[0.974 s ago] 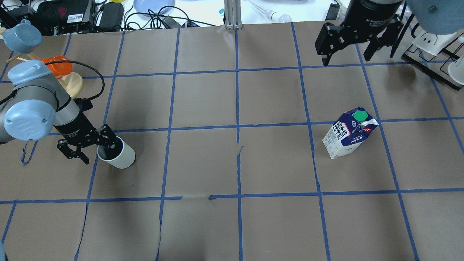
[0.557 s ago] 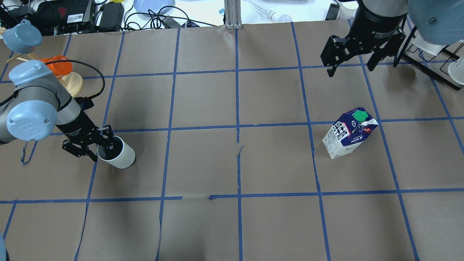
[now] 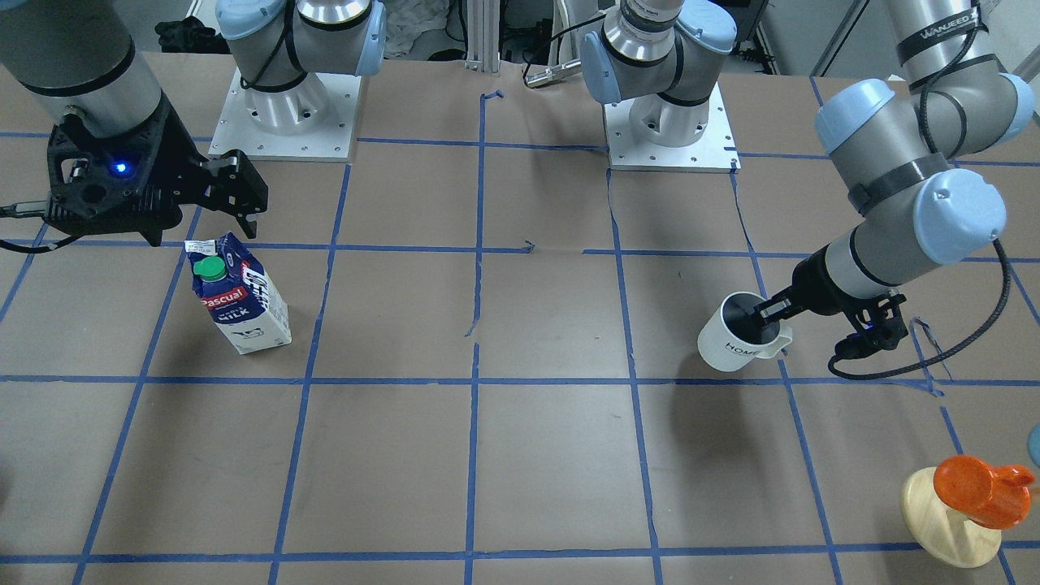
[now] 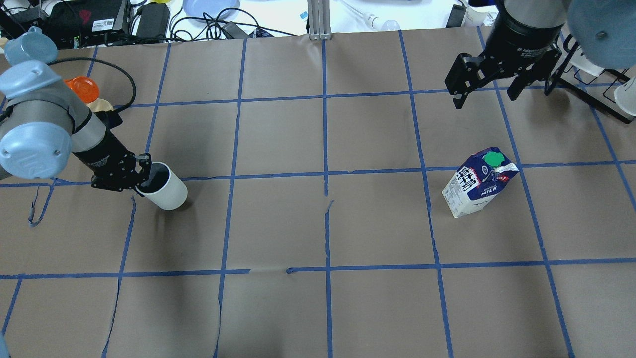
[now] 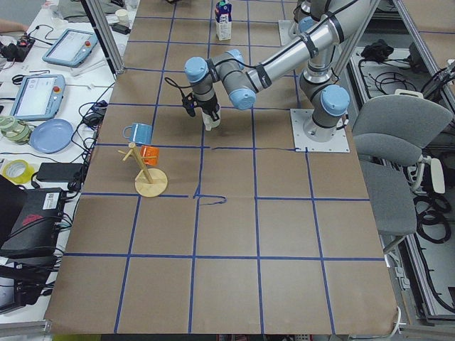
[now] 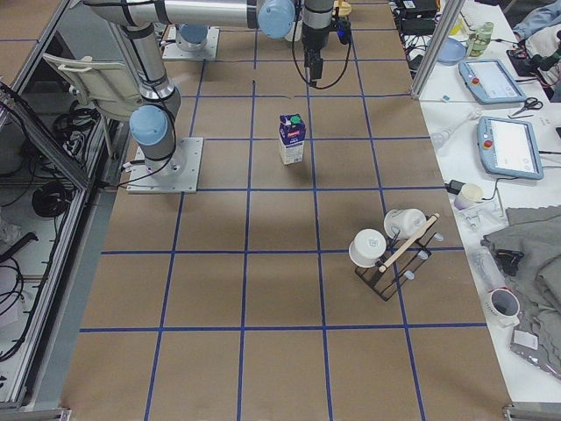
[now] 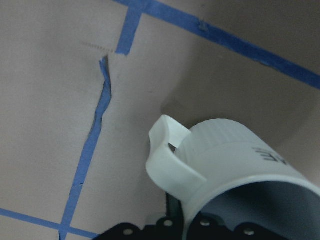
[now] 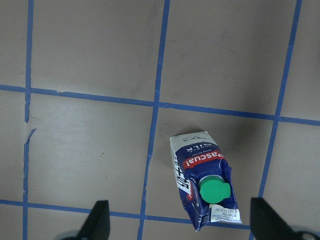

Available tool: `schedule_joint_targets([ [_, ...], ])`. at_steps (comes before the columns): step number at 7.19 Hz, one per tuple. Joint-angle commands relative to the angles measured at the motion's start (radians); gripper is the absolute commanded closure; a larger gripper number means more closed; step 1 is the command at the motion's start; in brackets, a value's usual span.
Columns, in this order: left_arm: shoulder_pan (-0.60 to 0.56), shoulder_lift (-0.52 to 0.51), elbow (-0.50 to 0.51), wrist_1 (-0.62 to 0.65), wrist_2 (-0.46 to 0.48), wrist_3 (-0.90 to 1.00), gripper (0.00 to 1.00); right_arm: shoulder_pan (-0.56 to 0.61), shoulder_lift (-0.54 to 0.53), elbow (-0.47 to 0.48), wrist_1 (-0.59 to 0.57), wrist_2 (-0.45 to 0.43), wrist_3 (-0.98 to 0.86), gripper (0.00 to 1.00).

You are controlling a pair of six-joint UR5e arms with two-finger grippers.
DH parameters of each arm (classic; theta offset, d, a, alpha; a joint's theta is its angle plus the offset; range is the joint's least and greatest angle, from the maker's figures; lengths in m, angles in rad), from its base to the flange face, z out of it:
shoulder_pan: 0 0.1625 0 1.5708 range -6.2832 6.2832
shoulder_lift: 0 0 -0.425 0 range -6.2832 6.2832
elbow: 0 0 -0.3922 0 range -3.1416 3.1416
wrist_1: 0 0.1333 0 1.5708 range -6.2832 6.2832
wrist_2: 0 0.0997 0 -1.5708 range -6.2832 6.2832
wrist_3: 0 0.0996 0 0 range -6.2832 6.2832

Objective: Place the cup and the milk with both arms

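A white ceramic mug lettered "HOME" hangs tilted at left, its rim pinched by the left gripper. A dark-blue-and-white "Pascual MILK" carton stands at right, near the wide-open right gripper.
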Motion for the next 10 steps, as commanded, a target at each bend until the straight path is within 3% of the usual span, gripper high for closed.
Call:
schedule_joint_targets([
  [1,-0.137,-0.027,0.161,-0.032,-0.038,-0.239,1.00,0.000,-0.001,-0.001,0.000,0.000,0.000,0.00],
  [6,-0.372,-0.149,0.307,-0.013,-0.075,-0.571,1.00,0.000,-0.007,-0.003,0.004,-0.001,0.000,0.00],
  [10,-0.535,-0.272,0.316,0.100,-0.075,-0.772,1.00,0.000,-0.006,-0.003,0.005,-0.001,0.000,0.00],
])
